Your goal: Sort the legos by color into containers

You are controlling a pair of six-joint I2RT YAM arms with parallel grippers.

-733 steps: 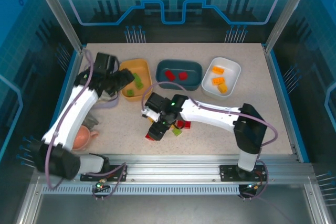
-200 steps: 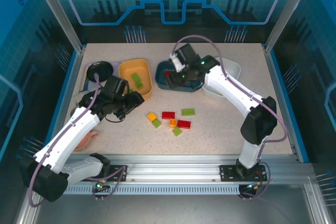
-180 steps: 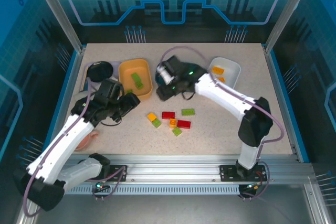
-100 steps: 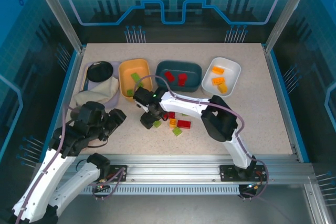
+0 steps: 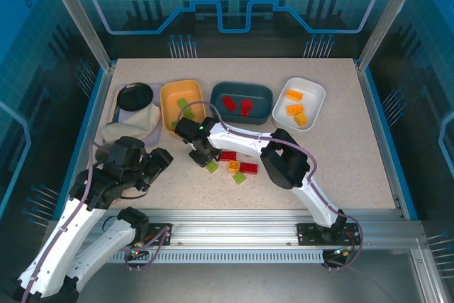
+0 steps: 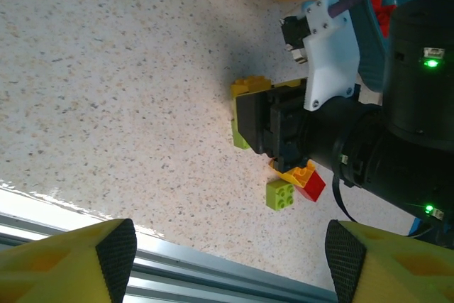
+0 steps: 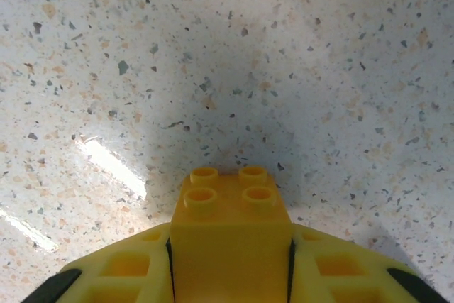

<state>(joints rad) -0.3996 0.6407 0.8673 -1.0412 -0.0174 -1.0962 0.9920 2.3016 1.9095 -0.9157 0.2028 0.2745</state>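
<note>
right hand [image 5: 201,154] gripping yellow lego [image 7: 230,219] | left hand [image 6: 230,250] spread wide

one yellow-orange tub [image 5: 169,97], one teal tub [image 5: 259,98] and one white tub [image 5: 313,96] made three in all. red bricks [image 5: 246,106] numbered four, orange bricks [image 5: 291,109] four, and the yellow brick [image 7: 230,225] one. loose green bricks [image 5: 240,177] on the bench [image 5: 355,147] numbered three; those in the yellow-orange tub could not be counted. there was one black bowl [image 5: 133,95], one cloth [image 5: 131,131], and two arms [image 5: 241,140].
</note>
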